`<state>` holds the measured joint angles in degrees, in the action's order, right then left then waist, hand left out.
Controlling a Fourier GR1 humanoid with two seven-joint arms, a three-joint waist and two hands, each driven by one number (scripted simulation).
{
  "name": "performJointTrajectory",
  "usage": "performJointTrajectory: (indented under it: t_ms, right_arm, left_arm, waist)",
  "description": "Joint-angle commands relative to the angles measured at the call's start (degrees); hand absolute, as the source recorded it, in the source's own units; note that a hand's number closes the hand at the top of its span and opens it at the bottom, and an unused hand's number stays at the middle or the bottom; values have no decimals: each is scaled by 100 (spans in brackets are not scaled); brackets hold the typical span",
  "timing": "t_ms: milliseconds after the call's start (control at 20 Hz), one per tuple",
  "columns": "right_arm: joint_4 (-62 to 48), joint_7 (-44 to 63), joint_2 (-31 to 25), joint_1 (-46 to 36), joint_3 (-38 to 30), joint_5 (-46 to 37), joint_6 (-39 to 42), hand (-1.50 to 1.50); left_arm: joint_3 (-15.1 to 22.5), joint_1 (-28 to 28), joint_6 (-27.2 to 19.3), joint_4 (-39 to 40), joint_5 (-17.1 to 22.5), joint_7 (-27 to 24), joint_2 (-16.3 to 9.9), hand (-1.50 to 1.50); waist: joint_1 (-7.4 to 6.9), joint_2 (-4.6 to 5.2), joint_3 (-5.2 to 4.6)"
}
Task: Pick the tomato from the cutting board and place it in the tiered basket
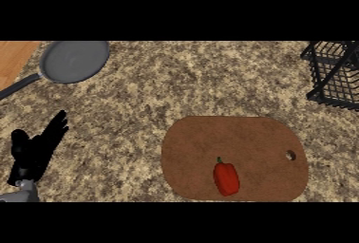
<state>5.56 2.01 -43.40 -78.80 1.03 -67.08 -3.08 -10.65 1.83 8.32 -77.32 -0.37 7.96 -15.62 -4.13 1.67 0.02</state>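
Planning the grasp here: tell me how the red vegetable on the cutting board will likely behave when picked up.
The red vegetable looks elongated and smooth-skinned, so it may slip. Lying flat on the cutting board, it could roll sideways if nudged. Probably light.

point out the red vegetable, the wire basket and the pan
red pepper (pixel 226 179), head view, middle of its body
tiered basket (pixel 335 76), head view, its black wire wall
frying pan (pixel 74 60), head view, its grey inside

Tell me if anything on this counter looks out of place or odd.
One mismatch: the red vegetable lying on the cutting board is long with a green stem, like a pepper, not a round tomato. Nothing is spilled or tipped. The left hand rests open at the left edge; the right hand isn't visible.
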Motion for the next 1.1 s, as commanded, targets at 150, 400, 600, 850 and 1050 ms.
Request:
performJointTrajectory:
  t_ms: [150,400,600,850,1050]
  right_arm:
    - [-313,626,-192,10,-292,252,445,-150]
    - [-32,343,-241,66,-676,637,0,-150]
    - [308,476,-483,-356,-1086,1024,-293,-150]
    - [161,1078,-790,-303,-1696,1570,-459,-150]
    - [99,834,-1486,-231,-2260,2133,14,-150]
  left_arm:
    - [37,72,-76,119,-66,-35,90,0]
    - [137,-58,-216,-63,-191,-12,203,0]
    - [70,-180,-118,-123,-71,55,169,0]
    - [-97,-321,67,-180,71,53,-30,0]
    - [-53,-324,-150,-195,-11,125,147,0]
  waist:
    - [10,17,8]
    - [-3,-2,17]
    - [85,-78,9]
    - [93,-82,9]
    - [226,-111,15]
